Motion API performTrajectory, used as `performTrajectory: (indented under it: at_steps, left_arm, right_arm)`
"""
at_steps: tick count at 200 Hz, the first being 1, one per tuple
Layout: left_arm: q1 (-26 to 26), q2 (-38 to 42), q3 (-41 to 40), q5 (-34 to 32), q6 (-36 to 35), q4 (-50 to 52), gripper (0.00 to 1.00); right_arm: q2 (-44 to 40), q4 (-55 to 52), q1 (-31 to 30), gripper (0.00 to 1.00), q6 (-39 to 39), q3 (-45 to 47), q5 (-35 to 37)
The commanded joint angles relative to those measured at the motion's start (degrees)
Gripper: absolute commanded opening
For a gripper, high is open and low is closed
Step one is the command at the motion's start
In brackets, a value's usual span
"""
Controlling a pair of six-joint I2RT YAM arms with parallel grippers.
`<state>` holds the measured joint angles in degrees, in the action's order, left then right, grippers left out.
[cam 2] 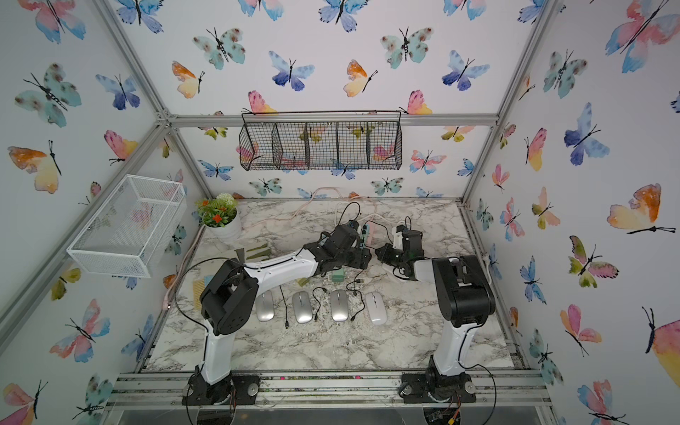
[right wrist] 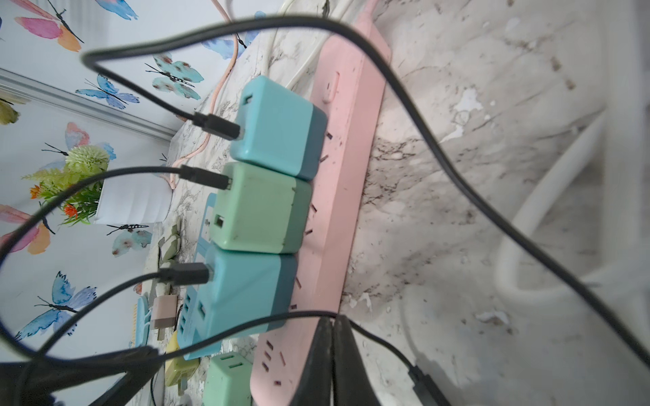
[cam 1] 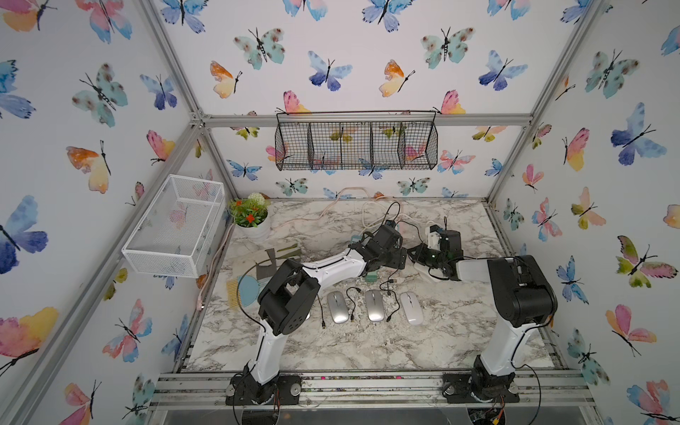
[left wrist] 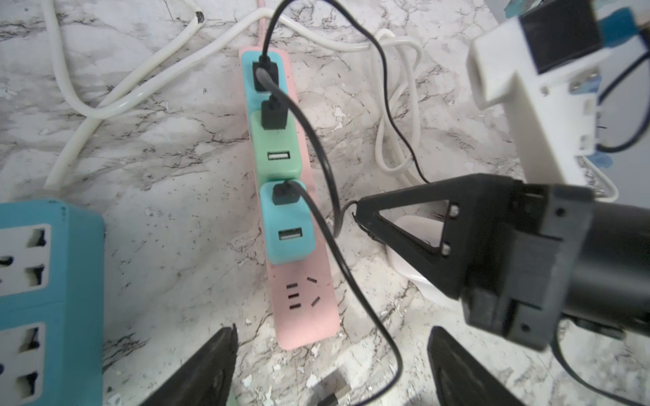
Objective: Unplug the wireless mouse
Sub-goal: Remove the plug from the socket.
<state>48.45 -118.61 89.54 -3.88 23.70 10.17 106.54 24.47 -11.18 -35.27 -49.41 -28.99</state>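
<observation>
A thin black cable [left wrist: 332,175] is pinched by the clenched right gripper [left wrist: 357,211], the left gripper [left wrist: 330,351] released; the long pink plastic power strip [left wrist: 302,316] could be dragged by tugging.

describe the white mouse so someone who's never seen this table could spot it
On the marble table, a row of four mice lies near the front. The white mouse is at the row's right end; the other three are silver.

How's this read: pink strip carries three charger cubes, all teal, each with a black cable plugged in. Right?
No: the middle cube is green, only the outer two are teal, as the left wrist view shows. The pink strip does carry three, each with a black cable plugged in.
</observation>
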Motion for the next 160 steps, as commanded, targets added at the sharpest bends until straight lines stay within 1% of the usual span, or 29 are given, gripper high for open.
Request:
performTrajectory:
  at_steps: [1, 32, 56, 90, 119, 160]
  left_arm:
    - [0.24, -3.73, 3.74, -3.42, -2.29, 3.81, 0.83]
    - [0.20, -6.31, 5.95, -7.55, -3.70, 4.41, 0.71]
    - [0.05, -8.07, 7.98, -10.31, -4.67, 4.02, 0.67]
    - [-0.71, -10.63, 11.28, -10.86, -5.01, 3.90, 0.62]
    - [-1.06, -12.05, 12.14, -11.14, -5.32, 2.31, 0.56]
    - [-1.42, -14.41, 15.20, -11.32, -5.69, 3.45, 0.44]
  right_arm:
    - [-2.94, -1.28, 0.28, 0.07, 1.40, 0.69, -0.45]
    - [-4.05, -1.96, 0.28, 0.07, 2.02, 1.70, -0.59]
    - [-4.89, -2.31, 0.28, 0.07, 2.39, 2.20, -0.63]
    - [-6.38, -3.33, 0.28, 0.07, 2.99, 2.99, -0.30]
    - [-7.48, -4.19, 0.27, 0.07, 3.43, 3.61, -0.09]
    - [-9.15, -5.05, 0.28, 0.07, 3.93, 4.47, 0.17]
